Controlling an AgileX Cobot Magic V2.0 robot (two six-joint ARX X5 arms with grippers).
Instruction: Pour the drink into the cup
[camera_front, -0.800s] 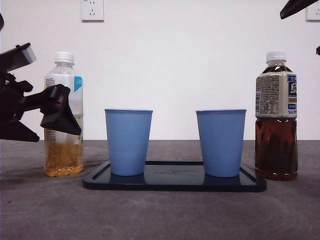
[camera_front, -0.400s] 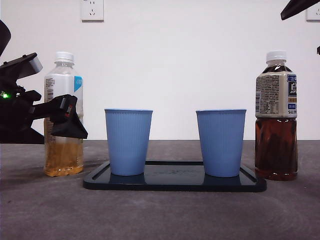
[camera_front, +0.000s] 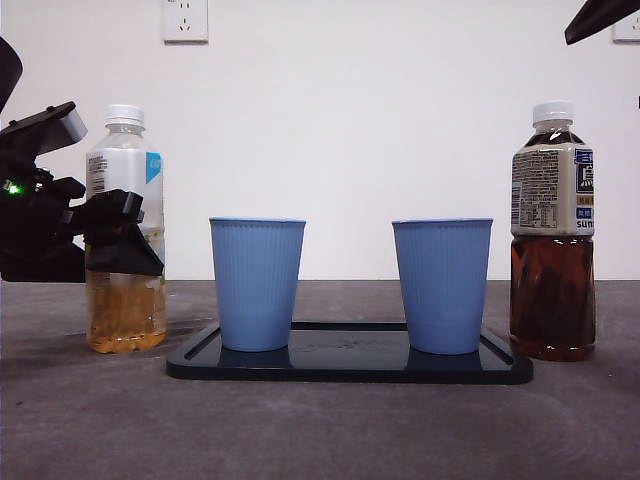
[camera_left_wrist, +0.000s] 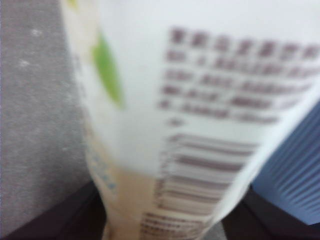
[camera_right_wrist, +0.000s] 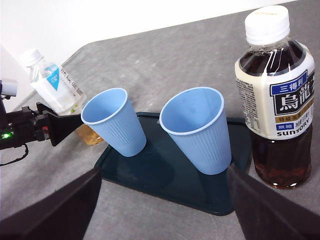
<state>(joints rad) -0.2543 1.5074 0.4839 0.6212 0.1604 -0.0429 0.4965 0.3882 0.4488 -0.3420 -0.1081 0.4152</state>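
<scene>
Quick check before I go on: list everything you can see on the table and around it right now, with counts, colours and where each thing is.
Cups: two, blue, upright and apart on the tray; second one nearer the dark bottle.
Tray: one, dark, flat at mid table.
Pale bottle: one, clear with white cap and white label, amber drink low inside, beside the tray at the left gripper's end.
Dark bottle: one, white cap, brown tea, at the tray's other end, untouched.
Table: grey.
Wall sockets: white, on the wall behind.
Left gripper: black, fingers on either side of the pale bottle; contact unclear.
Right gripper: black, fingers wide apart, raised above the tray and dark bottle.
</scene>
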